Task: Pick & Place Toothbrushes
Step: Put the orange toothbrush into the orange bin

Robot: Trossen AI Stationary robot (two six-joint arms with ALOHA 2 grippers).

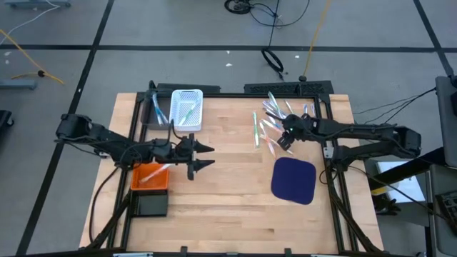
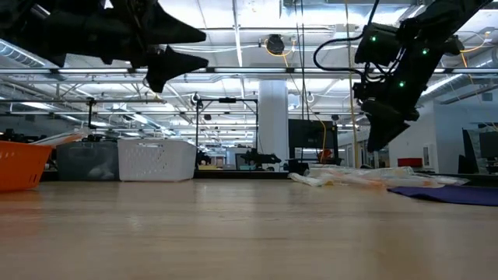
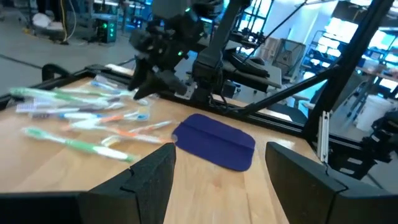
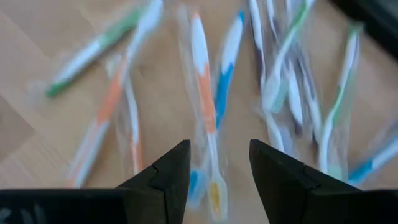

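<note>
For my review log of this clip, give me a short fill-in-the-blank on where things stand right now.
1. The right pincer hangs open over the loose ____.
2. The left pincer is open and holds ____.
3. The navy mat lies on the table's ____ side in the high view.
4. The orange bin sits beside the ____ arm.

Missing words: toothbrushes; nothing; right; left

Bright lights in the ceiling (image 2: 233, 31) make the room light and shadows soft, the toothbrushes (image 4: 211, 93) look smeared and blurry up close, and the near table (image 2: 249, 233) is fuzzy.
</note>
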